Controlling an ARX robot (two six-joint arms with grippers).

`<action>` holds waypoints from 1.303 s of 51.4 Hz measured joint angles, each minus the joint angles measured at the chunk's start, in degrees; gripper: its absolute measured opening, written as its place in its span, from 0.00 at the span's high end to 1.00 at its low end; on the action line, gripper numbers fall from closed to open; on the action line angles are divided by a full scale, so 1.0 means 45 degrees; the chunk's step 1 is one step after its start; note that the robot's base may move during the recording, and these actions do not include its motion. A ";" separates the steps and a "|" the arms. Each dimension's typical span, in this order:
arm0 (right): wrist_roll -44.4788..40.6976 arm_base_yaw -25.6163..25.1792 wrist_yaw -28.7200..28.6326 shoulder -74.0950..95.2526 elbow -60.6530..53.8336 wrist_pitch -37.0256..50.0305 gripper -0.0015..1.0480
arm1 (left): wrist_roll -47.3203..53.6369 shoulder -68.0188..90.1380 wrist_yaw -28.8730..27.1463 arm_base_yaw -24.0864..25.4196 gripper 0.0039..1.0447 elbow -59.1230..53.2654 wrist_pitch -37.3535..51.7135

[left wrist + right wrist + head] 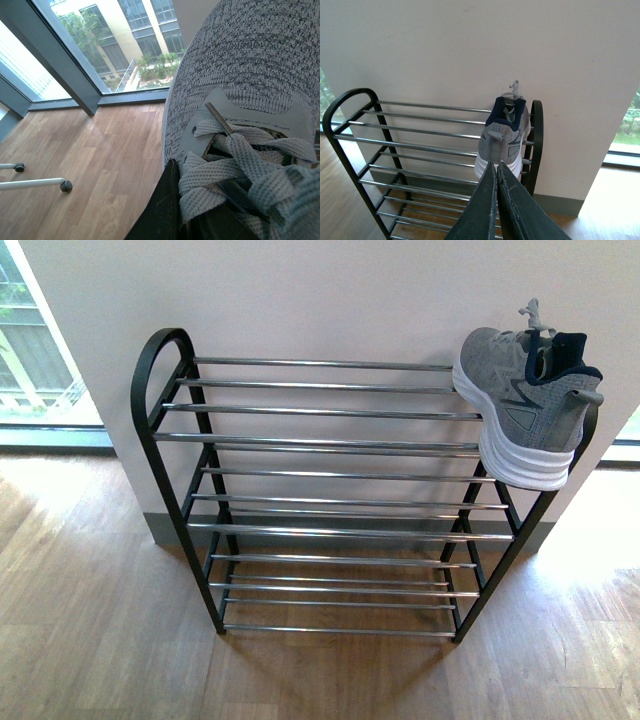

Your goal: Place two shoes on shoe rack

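Observation:
The shoe rack (150,430) stands against the white wall, and neither arm shows in the front view. One grey knit shoe (525,405) with a thick white sole rests on the right end of the top tier, its heel hanging over the front bar. In the right wrist view, that shoe (506,137) and the rack (536,140) lie just beyond my right gripper (496,165), which is shut and holds nothing. The other shoe (240,55) fills the left wrist view. My left gripper (200,185) is shut on it at the laces, above the wooden floor.
The wooden floor (100,640) runs in front of the rack. Floor-to-ceiling windows (75,60) flank the wall section. A white metal leg with a caster wheel (65,186) stands on the floor near the window. The three lower tiers (340,530) hold nothing.

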 joint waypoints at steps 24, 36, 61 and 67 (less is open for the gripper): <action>0.0000 0.0000 0.0000 -0.2822 0.0000 -0.2730 0.98 | -0.0005 0.0000 0.0000 0.0000 0.99 0.0000 0.0000; 0.0000 0.0000 0.0000 -0.3740 0.0000 -0.3648 0.98 | 0.0000 0.0000 0.0000 0.0000 0.99 0.0000 0.0000; 0.0000 0.0000 0.0000 -0.6285 0.0000 -0.6256 0.98 | -0.0005 0.0000 0.0000 0.0000 0.99 0.0000 0.0000; 0.0000 0.0000 0.0000 -0.6285 0.0000 -0.6256 0.98 | 0.0000 0.0000 0.0000 0.0000 0.99 0.0000 0.0000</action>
